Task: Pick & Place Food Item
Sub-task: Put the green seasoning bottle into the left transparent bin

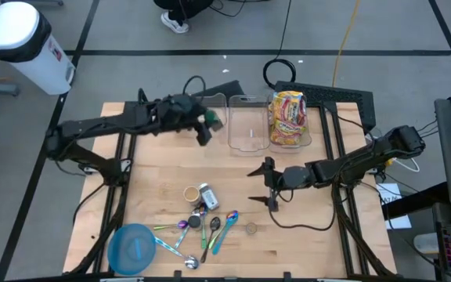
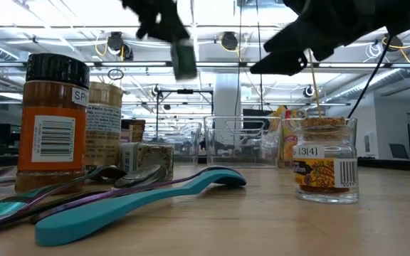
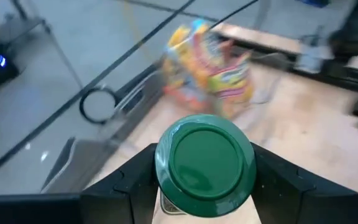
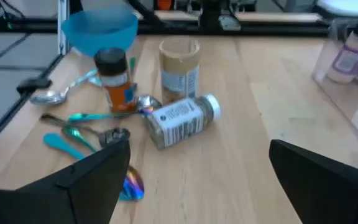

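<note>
left gripper clamps a round green-lidded jar; right gripper fingers spread apart above wooden table.

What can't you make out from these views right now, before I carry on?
- Green-lidded jar in the left tool: its label is hidden behind the lid in the left wrist view, too small in the high view.
- Snack bag: print blurred in the left wrist view.
- Clear bin: contents beyond the bag are unclear through glare.
- Right tool: open, finger bases cut off by the frame's edge.
</note>
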Robot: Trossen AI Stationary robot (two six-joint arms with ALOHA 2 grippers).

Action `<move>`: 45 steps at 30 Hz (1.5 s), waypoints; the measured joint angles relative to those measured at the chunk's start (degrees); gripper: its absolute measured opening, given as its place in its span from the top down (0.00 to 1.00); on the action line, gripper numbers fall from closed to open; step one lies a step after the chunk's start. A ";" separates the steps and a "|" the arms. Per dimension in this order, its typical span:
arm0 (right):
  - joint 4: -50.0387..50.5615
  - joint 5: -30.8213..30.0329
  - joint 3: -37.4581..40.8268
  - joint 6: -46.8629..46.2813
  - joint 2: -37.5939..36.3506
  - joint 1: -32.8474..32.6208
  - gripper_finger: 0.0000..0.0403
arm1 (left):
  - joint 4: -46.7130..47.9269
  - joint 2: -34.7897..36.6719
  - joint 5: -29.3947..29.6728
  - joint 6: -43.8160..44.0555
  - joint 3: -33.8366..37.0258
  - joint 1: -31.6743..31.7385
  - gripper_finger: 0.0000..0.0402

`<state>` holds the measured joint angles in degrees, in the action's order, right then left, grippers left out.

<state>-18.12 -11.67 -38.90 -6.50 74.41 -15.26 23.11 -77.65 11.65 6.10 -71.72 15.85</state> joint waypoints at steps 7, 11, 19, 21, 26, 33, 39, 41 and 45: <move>-0.36 -0.08 0.02 -0.11 0.00 -0.01 0.05 | -14.83 0.01 -5.66 5.41 13.02 14.82 0.48; -0.45 -0.10 0.02 0.09 0.00 0.24 0.06 | -21.16 -0.08 -6.24 7.43 17.91 19.60 0.48; -1.12 -0.47 0.00 1.31 0.00 0.30 0.06 | -21.94 -2.89 -5.62 6.70 20.93 22.30 0.48; -1.36 -0.47 0.00 1.39 0.00 0.32 0.05 | -22.24 -4.24 -4.39 6.90 20.93 22.33 0.48; -1.37 -0.47 0.00 1.28 0.00 0.58 0.06 | -23.41 -8.15 -1.61 6.59 21.04 21.95 0.48; -1.37 -0.47 0.00 1.22 0.00 0.58 0.05 | -23.91 -11.72 3.44 7.00 21.00 23.53 0.48; -1.37 -0.47 0.00 1.42 0.00 0.65 0.05 | -24.60 -13.31 3.42 9.22 20.93 24.38 0.48; -1.35 -0.47 0.00 1.59 0.00 0.76 0.05 | -25.09 -13.90 3.51 9.16 20.93 24.36 0.48; -1.34 -0.45 0.00 1.61 0.00 1.37 0.05 | -25.94 -14.64 3.48 9.23 20.93 24.38 0.48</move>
<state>-19.46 -12.12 -38.89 -4.89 74.41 -13.89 -2.83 -92.30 15.13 15.33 -50.78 40.23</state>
